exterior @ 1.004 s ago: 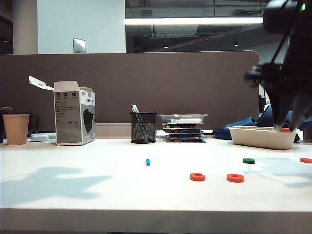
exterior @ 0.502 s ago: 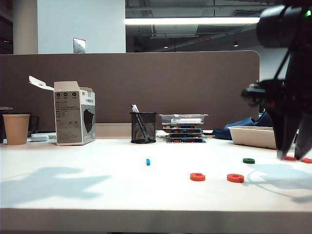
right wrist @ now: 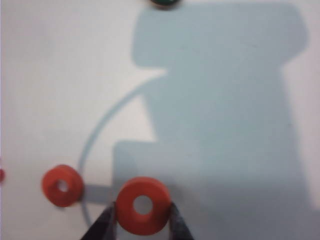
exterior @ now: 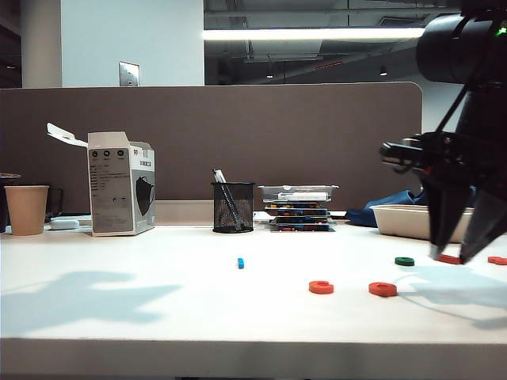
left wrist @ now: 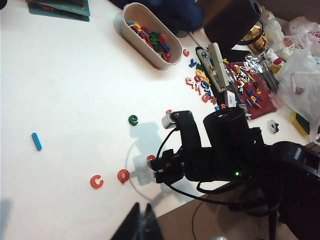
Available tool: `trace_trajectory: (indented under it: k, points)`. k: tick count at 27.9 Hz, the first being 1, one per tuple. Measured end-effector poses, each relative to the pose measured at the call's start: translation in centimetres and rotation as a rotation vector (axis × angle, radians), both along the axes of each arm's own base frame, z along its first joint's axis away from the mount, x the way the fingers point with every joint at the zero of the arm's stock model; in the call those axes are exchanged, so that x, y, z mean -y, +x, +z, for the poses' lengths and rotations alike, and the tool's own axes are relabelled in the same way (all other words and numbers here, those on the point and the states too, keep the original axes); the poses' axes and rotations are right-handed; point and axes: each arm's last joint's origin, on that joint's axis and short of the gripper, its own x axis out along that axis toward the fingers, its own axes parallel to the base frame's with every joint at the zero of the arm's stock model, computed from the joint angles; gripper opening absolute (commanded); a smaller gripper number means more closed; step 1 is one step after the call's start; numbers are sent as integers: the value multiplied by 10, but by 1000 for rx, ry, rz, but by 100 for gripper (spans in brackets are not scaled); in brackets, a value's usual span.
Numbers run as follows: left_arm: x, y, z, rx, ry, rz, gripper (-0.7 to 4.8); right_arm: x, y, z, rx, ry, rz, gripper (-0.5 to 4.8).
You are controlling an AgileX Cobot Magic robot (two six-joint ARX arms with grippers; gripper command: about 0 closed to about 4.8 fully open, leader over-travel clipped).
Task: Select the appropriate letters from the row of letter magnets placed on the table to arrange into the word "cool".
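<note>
no writing reads clearly; right gripper [right wrist: 142,227] is clamped on an orange ring [right wrist: 143,205] over the table [exterior: 158,269], left gripper [left wrist: 142,225] tips look together.

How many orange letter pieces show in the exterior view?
4: a C and an O near the front, a held ring in the right gripper, an edge piece at far right.

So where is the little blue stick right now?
In the exterior view the little blue stick lies alone on the white table, left of the orange C and in front of the black pen cup.
</note>
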Motion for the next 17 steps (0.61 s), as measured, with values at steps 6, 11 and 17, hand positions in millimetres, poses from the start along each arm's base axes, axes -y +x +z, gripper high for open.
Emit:
trace_trajectory:
  k: [6,11,17]
  points:
    - [0,0,0,0,0,0,-3,-1,2,1,14,22,6,104]
    - [0,0,0,0,0,0,-3,-1,1,0,3,20,8,104]
    - [0,0,0,0,0,0,-3,-1,0,0,0,19,9,105]
